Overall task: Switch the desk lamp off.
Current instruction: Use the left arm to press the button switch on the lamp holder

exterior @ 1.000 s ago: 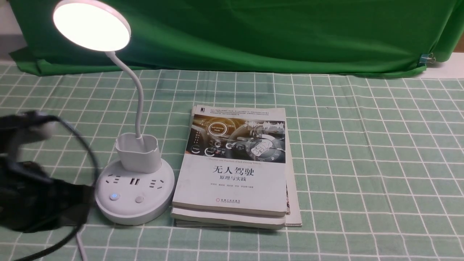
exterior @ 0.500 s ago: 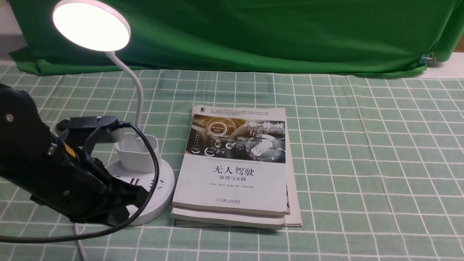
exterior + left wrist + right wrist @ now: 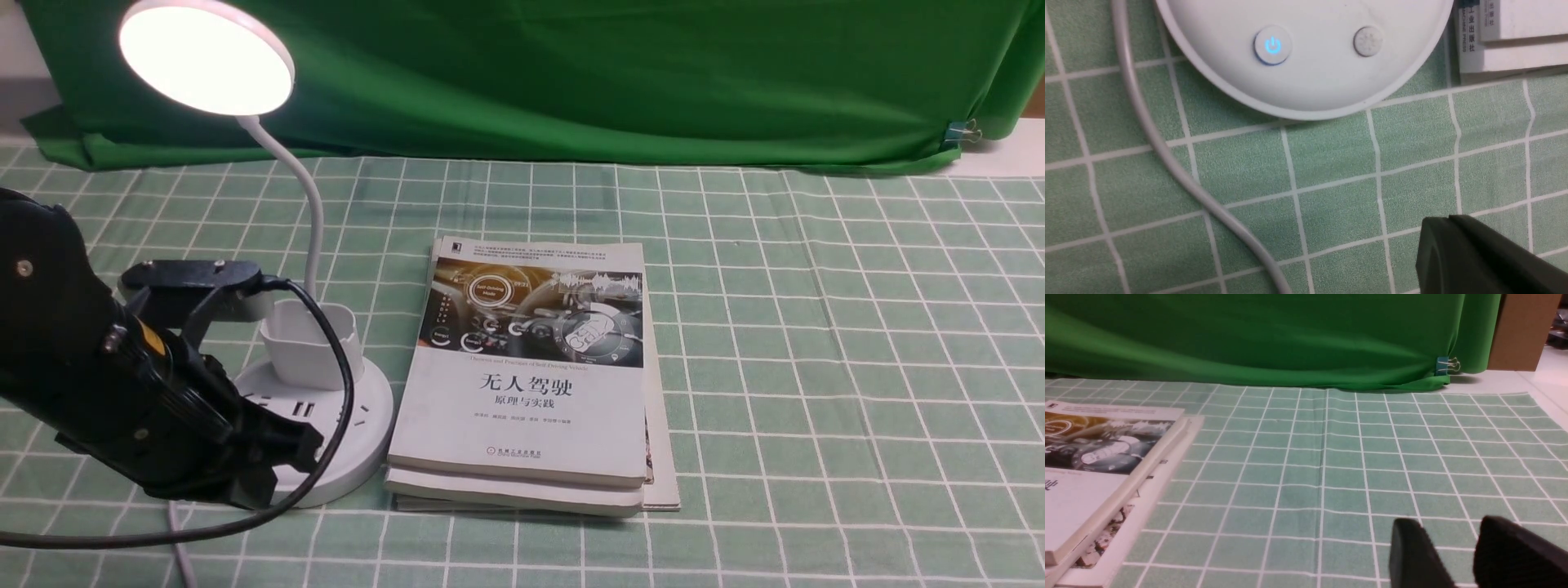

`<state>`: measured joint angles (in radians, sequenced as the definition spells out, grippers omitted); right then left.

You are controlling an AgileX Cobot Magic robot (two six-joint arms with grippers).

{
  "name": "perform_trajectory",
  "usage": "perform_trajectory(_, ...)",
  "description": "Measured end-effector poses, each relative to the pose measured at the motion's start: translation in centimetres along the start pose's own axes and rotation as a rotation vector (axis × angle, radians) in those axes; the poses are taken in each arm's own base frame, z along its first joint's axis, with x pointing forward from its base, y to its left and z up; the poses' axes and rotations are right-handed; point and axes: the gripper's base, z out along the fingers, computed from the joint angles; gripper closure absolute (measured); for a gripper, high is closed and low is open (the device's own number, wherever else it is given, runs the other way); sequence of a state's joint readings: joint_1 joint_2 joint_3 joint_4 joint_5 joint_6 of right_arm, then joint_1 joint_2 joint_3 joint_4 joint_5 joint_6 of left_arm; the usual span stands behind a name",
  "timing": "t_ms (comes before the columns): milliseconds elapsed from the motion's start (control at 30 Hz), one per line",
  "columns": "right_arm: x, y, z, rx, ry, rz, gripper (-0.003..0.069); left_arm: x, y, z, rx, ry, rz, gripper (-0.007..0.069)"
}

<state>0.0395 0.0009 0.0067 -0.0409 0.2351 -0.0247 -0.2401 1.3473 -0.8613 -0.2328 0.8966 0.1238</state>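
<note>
the left pincer [image 3: 1447, 245], together, hides the desk lamp's [image 3: 347, 453] buttons in front view; its wrist view shows one glowing blue. the lit lamp stands on the counter [image 3: 816, 367], books [image 3: 522, 408] just beside it. the right pincer [image 3: 1449, 547] is apart.

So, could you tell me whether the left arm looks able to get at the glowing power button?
Probably yes: the left hand appears shut, and nothing visible covers the power button in the left wrist view.

Lamp [image 3: 328, 343] white, power symbol [image 3: 1272, 45] blue; backdrop [image 3: 571, 82] solid green; tablecloth [image 3: 816, 327] green with white grid; top book [image 3: 522, 408] white, dark-brown photo band; clip [image 3: 957, 134] blue.
</note>
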Motion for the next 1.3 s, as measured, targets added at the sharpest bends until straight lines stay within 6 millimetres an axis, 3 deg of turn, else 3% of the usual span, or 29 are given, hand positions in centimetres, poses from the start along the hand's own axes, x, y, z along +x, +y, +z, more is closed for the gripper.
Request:
perform_trajectory(333, 0.0, 0.0, 0.0, 0.0, 0.0, 0.0, 0.0417, -0.6, 0.3, 1.7, -0.007, 0.063, -0.006, 0.0624)
perform_trajectory(633, 0.0, 0.0, 0.0, 0.0, 0.0, 0.0, 0.0417, -4.8, 0.4, 2.4, -0.007, 0.04, -0.019, 0.0624)
perform_trajectory(767, 0.0, 0.0, 0.0, 0.0, 0.0, 0.0, 0.0417, -5.9, 0.7, 3.6, -0.017, 0.066, -0.015, 0.0624)
perform_trajectory(1000, 0.0, 0.0, 0.0, 0.0, 0.0, 0.0, 0.0417, -6.5, 1.4, 6.0, -0.048, 0.126, -0.008, 0.0624)
perform_trajectory(1300, 0.0, 0.0, 0.0, 0.0, 0.0, 0.0, 0.0417, -6.8, 1.4, 6.2, -0.052, 0.104, -0.008, 0.0624)
